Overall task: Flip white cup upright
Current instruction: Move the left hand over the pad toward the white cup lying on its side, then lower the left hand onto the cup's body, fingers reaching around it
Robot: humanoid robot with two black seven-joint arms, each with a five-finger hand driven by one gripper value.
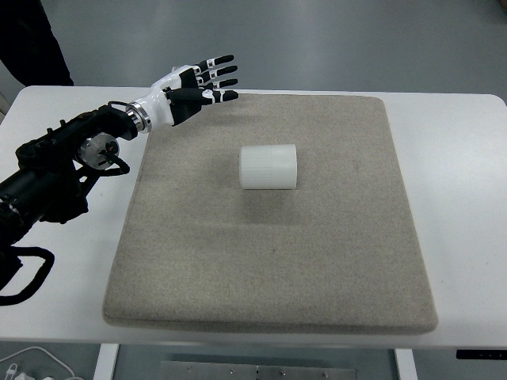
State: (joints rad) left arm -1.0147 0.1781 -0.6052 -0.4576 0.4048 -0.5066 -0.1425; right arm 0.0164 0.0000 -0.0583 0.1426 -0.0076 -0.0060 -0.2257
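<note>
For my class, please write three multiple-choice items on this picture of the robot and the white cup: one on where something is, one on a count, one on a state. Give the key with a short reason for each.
1. Where does the white ribbed cylindrical cup lie?
A. On the beige felt mat
B. On the bare white table
C. In the robot's hand

2. How many robot hands show in the picture?
A. None
B. One
C. Two

3. How is the cup standing?
A. Upright
B. On its side
C. Stacked on another cup

Key:
1 A, since the mat surrounds the cup on all sides.
2 B, since only the left hand shows, at the mat's far left corner.
3 B, since its ribbed wall faces up and its ends face left and right.
</note>
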